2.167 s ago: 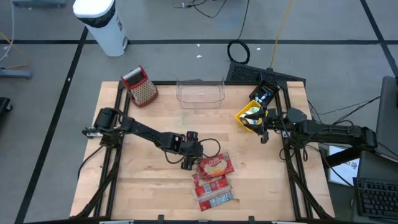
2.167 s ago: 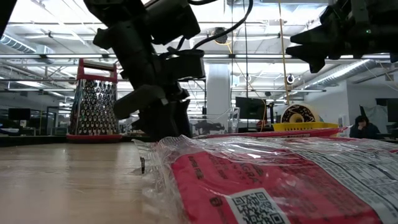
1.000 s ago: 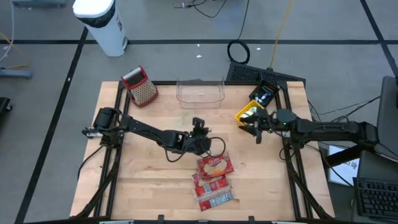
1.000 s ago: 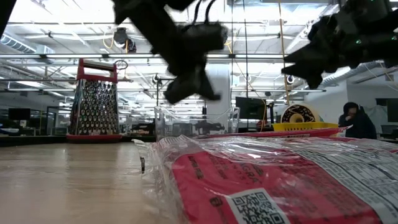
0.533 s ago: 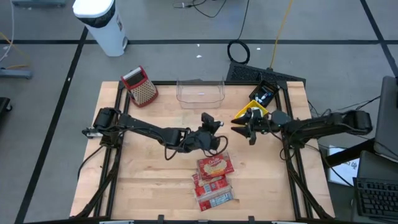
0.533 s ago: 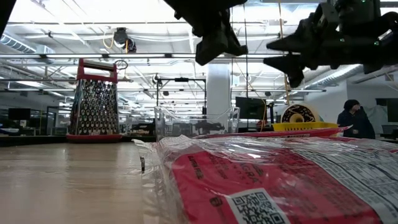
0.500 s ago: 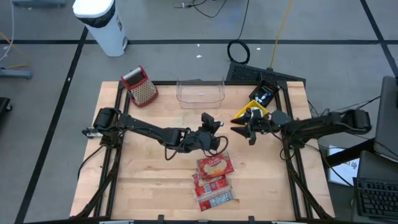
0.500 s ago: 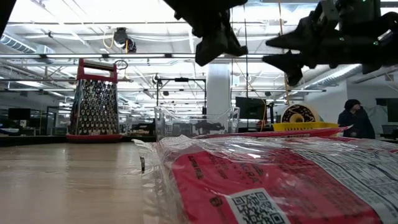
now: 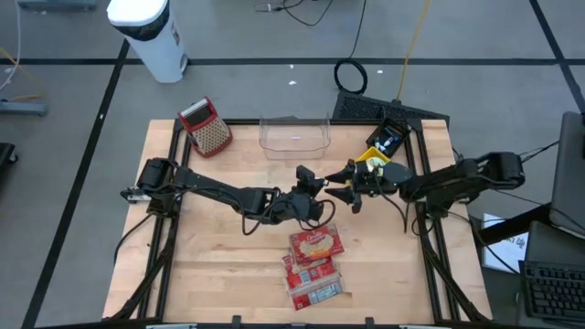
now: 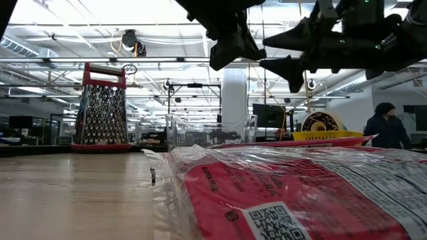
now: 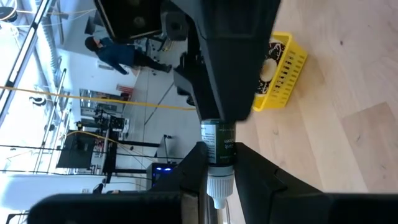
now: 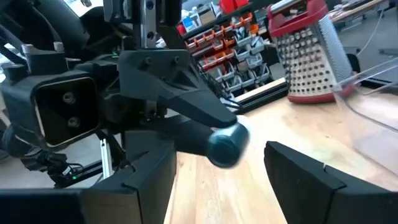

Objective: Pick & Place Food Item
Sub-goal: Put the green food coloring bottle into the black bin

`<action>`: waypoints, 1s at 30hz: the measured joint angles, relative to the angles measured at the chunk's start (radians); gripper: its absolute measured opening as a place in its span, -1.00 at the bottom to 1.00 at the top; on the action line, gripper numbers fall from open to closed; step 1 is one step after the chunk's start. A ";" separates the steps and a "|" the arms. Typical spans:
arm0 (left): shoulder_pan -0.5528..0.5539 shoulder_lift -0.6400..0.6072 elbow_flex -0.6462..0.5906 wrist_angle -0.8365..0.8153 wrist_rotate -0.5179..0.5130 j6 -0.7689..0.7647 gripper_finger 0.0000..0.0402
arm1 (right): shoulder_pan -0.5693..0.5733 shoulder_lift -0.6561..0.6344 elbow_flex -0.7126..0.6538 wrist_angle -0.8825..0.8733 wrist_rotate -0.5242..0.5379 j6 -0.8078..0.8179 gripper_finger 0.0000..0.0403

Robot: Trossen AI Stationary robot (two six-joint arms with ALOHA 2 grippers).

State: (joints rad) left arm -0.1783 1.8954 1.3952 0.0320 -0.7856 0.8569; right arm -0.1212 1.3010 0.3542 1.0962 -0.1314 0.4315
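Note:
My left gripper (image 9: 315, 189) hovers over the table's middle, shut on a small dark bottle (image 12: 217, 144) with a white cap (image 11: 216, 191). The bottle's round bottom end points at my right gripper (image 9: 345, 189). That gripper is open, a finger on either side of that end without touching it, as the right wrist view shows. In the low view both grippers, left (image 10: 230, 43) and right (image 10: 263, 53), hang well above the table. Red food packets (image 9: 315, 245) lie flat on the table near the front. My left gripper pinches the bottle's labelled part (image 11: 217, 146), just past the white cap, between its two fingers (image 11: 194, 177). The fingers lie along the bottle, coming nearly level from the table's left. The bottle is lifted clear of the table, and its bottom end (image 12: 228, 144) sticks out beyond the fingertips.
A clear plastic tub (image 9: 294, 135) stands at the far edge, a red-topped grater (image 9: 206, 126) at the far left, and a yellow basket (image 9: 370, 164) at the far right behind my right gripper. More red packets (image 9: 313, 283) lie near the front. A person (image 10: 387, 127) is in the room beyond.
My left gripper rose with the bottle, moved a little toward the table's right and tipped toward level, then kept still. My right gripper travelled toward the table's left up to the bottle's free end, and its fingers stand a little wider apart.

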 joint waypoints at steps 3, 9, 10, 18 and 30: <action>0.000 0.000 0.000 -0.001 0.001 -0.001 -0.69 | 0.002 0.034 0.033 -0.001 -0.001 0.000 0.14; 0.000 0.000 0.000 -0.002 0.003 -0.024 -0.69 | 0.002 0.091 0.087 -0.001 0.002 0.012 0.05; 0.000 0.000 0.000 -0.002 0.003 -0.028 -0.69 | 0.002 0.094 0.089 -0.002 0.000 0.013 0.03; 0.000 0.001 -0.002 -0.009 0.006 -0.049 -0.69 | 0.002 0.104 0.094 -0.008 -0.001 0.014 -0.26; 0.000 0.001 -0.002 -0.010 0.023 -0.058 -0.68 | 0.001 0.104 0.094 -0.013 -0.003 0.008 -0.44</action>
State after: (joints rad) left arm -0.1788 1.8965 1.3933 0.0219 -0.7631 0.7986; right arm -0.1204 1.4048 0.4477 1.0836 -0.1349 0.4397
